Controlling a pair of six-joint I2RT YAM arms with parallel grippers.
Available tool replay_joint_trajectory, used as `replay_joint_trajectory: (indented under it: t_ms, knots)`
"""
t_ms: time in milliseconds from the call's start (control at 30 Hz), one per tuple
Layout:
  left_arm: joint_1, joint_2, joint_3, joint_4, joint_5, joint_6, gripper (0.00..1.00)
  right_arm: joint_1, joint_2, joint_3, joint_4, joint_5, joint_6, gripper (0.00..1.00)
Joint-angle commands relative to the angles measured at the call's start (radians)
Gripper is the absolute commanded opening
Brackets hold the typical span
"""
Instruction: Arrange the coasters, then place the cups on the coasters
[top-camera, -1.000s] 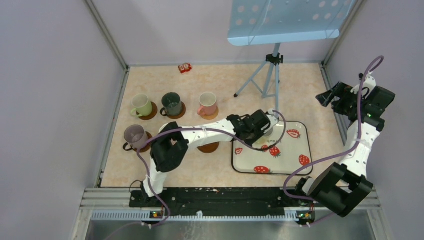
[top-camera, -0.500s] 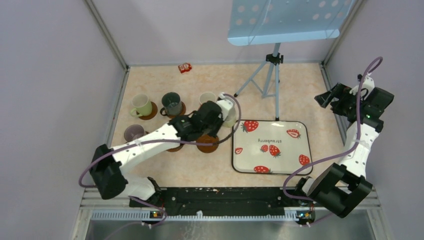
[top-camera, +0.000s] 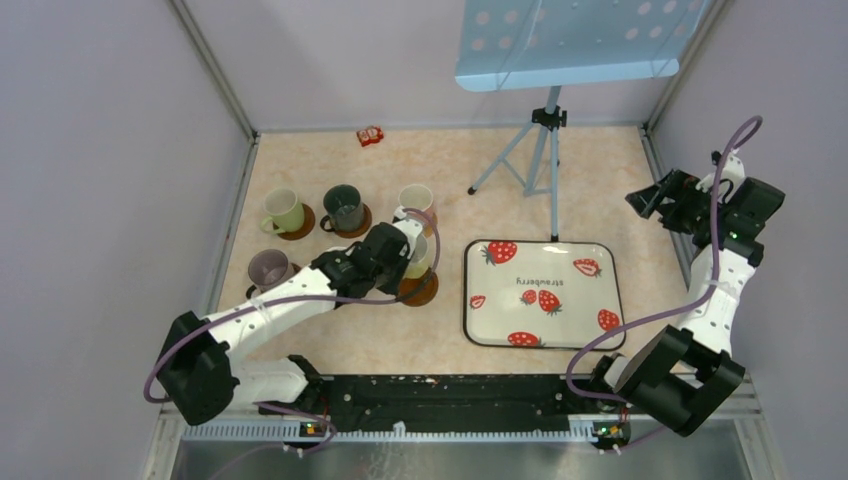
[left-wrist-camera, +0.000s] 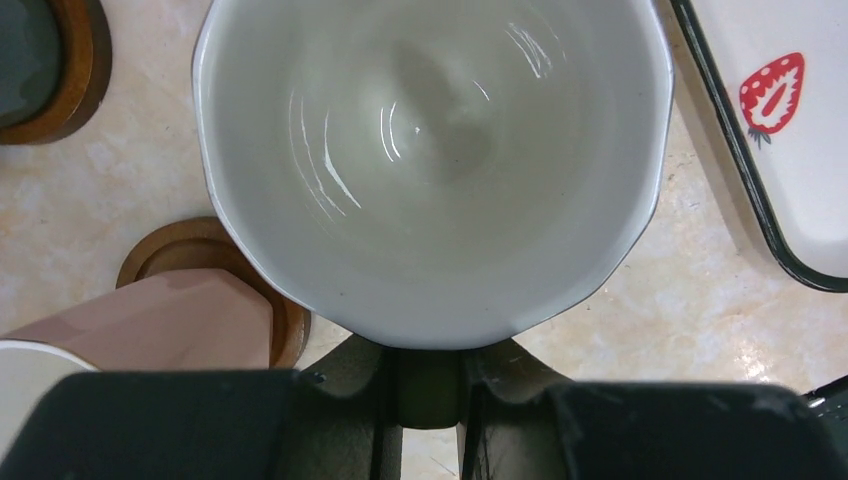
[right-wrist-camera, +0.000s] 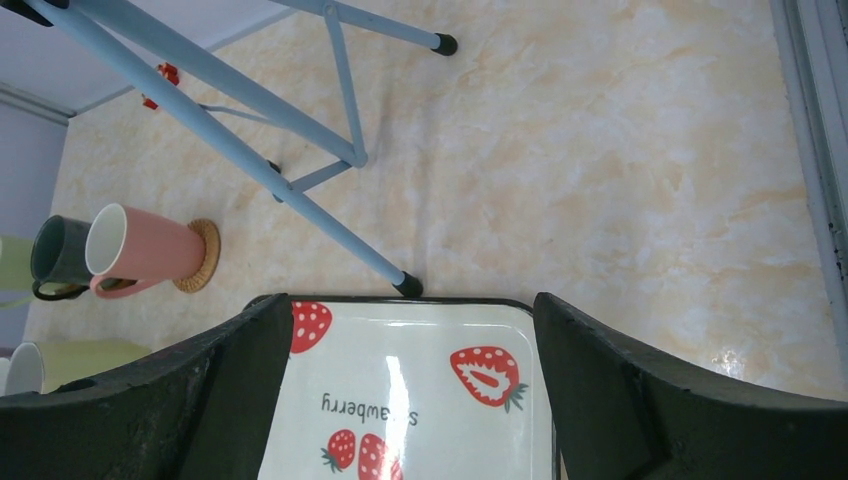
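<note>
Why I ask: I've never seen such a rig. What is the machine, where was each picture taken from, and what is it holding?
Two robot arms are bolted at the table's near edge. The overhead picture shows both; the other two come from a camera on each wrist. The left claw is shut on a yellow-green cup, over a brown coaster. The right claw hangs open and empty, off to the right. Five more cups sit on coasters, beside a strawberry-print tray; a blue music stand stands behind.
</note>
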Motion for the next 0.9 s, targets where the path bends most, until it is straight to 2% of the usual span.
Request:
replay_joint_trajectory:
  t_ms: [0, 267, 767, 867]
  knots:
    - [0.031, -0.054, -0.017, 0.126, 0.009, -0.062, 0.00, -0.007, -0.016, 0.000, 0.036, -0.025, -0.003, 0.88]
    - [0.036, -0.034, -0.054, 0.142, 0.150, -0.066, 0.00, -0.007, -0.013, -0.003, 0.039, -0.027, -0.005, 0.88]
    - [0.035, -0.019, -0.080, 0.111, 0.159, -0.005, 0.00, -0.007, -0.008, -0.004, 0.040, -0.032, -0.005, 0.88]
    - [0.035, -0.010, -0.087, 0.118, 0.151, -0.003, 0.04, -0.007, -0.007, -0.004, 0.040, -0.032, -0.006, 0.88]
